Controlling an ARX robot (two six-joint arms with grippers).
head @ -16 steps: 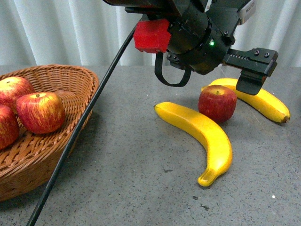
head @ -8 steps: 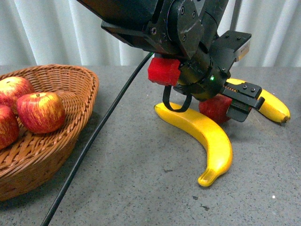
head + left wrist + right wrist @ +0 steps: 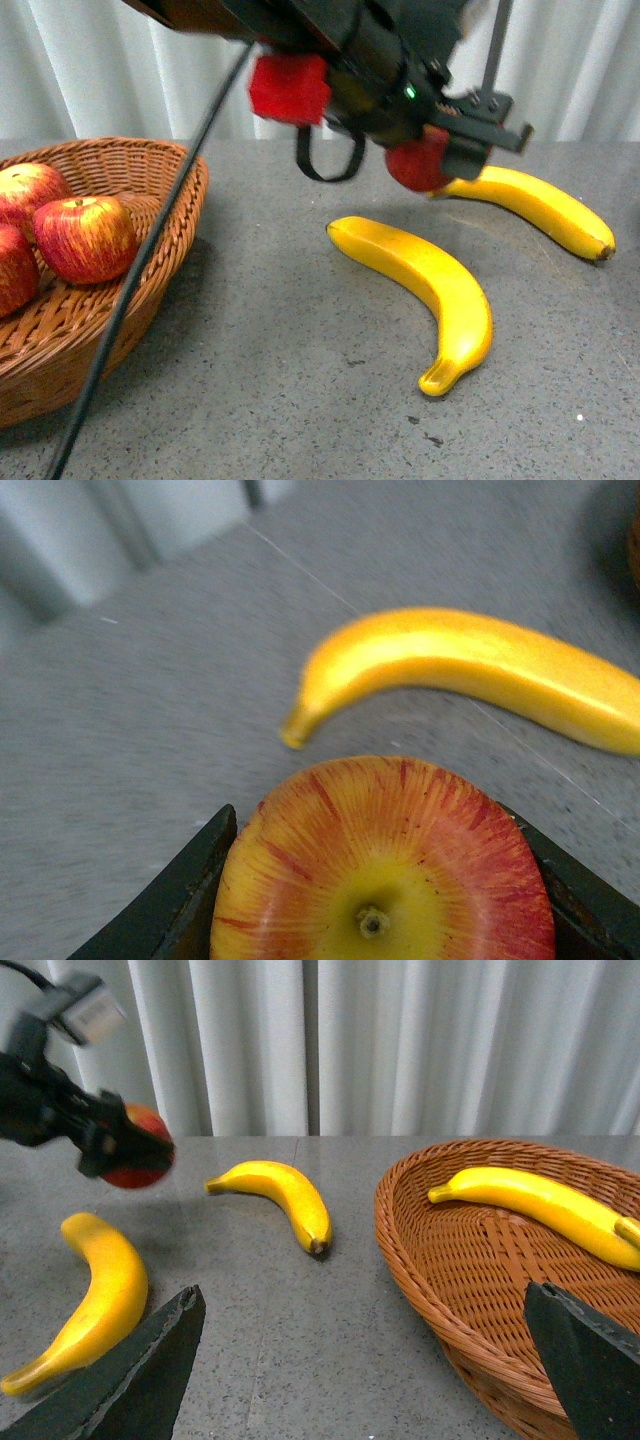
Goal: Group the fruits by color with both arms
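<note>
- Left tool (image 3: pixel 447 148): clamped on a red apple (image 3: pixel 413 166), held clear of the tabletop (image 3: pixel 280 390), upper centre-right of the front view.
- Right tool (image 3: pixel 370 1360): fingers wide apart, nothing between them.
- Apple: glossy, round, yellow stem hollow. Judged firm, fairly light and slick; a grip across the widest girth looks sound.
- Near banana (image 3: pixel 430 290) and far banana (image 3: pixel 535 205), centre-right on the tabletop: smooth, curved, probably stiff; best taken at mid-length.
- Woven wicker basket (image 3: pixel 150 290), lower left, holds apples.

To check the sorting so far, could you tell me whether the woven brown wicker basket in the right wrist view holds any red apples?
No, the woven brown wicker basket holds only long yellow bananas.
</note>
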